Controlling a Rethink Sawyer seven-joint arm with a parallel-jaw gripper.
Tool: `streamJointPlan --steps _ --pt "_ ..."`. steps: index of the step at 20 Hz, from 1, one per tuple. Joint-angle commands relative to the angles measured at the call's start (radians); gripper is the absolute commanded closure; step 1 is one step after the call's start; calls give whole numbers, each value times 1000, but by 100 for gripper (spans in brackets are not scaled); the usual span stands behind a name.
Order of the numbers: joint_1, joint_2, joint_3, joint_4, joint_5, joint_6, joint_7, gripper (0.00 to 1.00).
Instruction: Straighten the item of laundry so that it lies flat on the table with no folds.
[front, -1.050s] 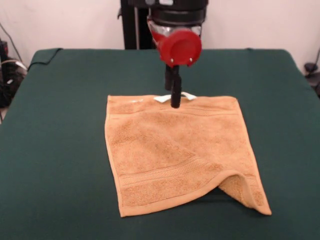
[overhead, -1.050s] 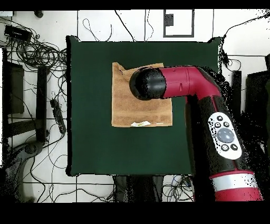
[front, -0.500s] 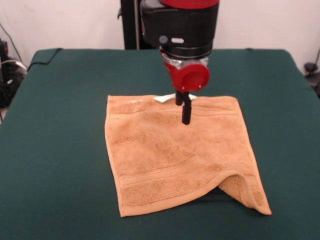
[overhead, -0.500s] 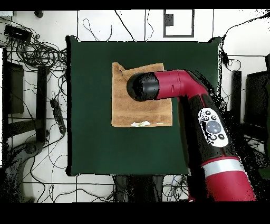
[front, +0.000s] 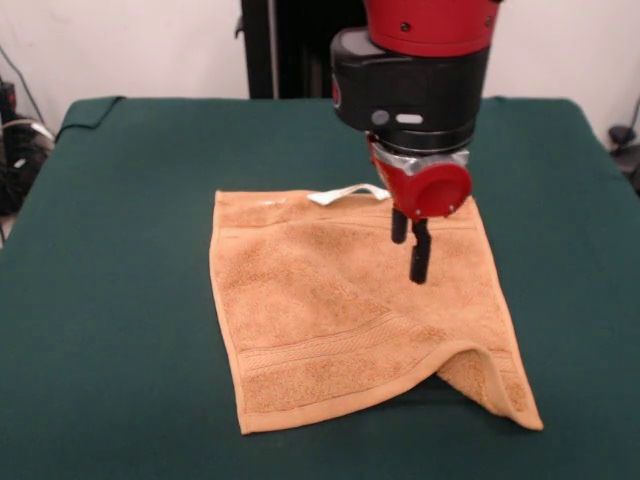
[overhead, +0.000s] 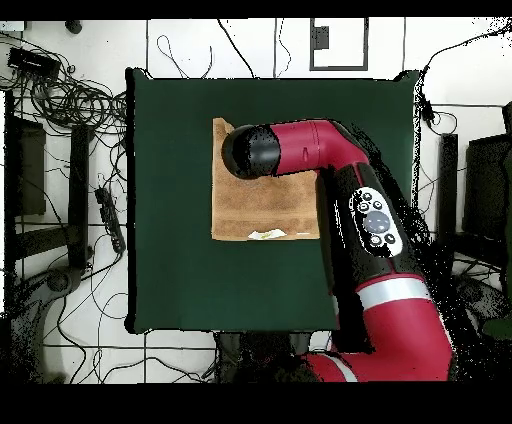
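The orange-tan item of laundry (front: 330, 310) lies spread on the green table (front: 120, 260). Its near right corner (front: 478, 372) is folded under and humps up. A white tag (front: 346, 193) sticks out at its far edge. My gripper (front: 409, 260) hangs open well above the towel's right half, holding nothing. In the overhead view the arm's black head (overhead: 250, 152) covers the gripper and the towel's upper part. The rest of the towel (overhead: 262, 210) and its tag (overhead: 266, 235) show below it on the table (overhead: 170, 200).
Tangled cables (overhead: 70, 100) lie on the floor left of the table in the overhead view. A dark frame (overhead: 338, 45) stands beyond the table's top edge. The table cloth's far left corner (front: 92, 108) is rumpled.
The gripper has travelled from the towel's far edge by the tag toward its near right part. The towel has not moved.
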Motion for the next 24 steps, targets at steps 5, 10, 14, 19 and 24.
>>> streamJointPlan --steps 5,10,14,19,24 --pt "80 41 14 -127 36 170 152 0" --pt "66 22 8 -87 39 146 157 0" --pt "73 15 1 -83 37 146 163 0" --pt "88 36 0 -112 30 163 159 0" --pt "75 28 4 -84 33 143 151 0"
